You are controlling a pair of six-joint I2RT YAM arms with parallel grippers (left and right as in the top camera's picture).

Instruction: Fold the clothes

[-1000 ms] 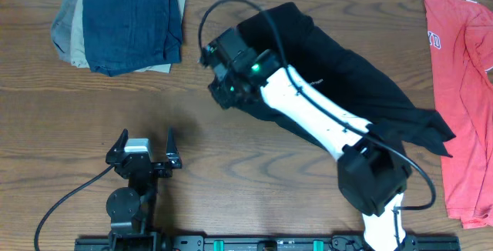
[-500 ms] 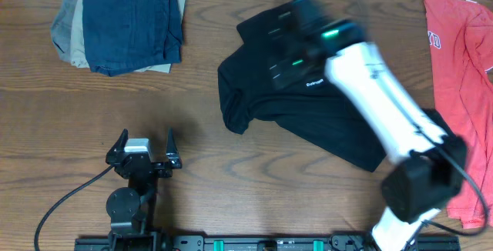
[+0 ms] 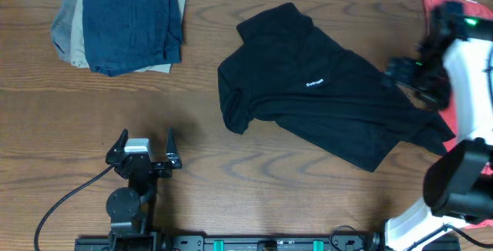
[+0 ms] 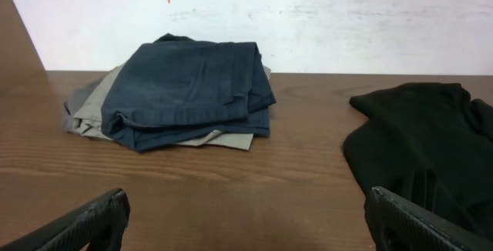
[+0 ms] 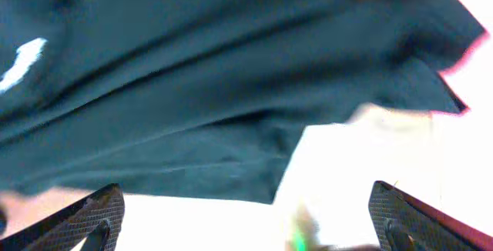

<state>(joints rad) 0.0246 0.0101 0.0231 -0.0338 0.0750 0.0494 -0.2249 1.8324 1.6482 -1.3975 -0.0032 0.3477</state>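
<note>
The black T-shirt lies unfolded and rumpled on the surface, right of centre toward the far edge. The right hand hovers over its right end, fingers wide, holding nothing. The left hand sits near the front edge, wide and empty. Folded garments occupy the far left corner.

Left gripper on its folded arm, fingers spread wide; right gripper at far right, fingers likewise apart.
</note>
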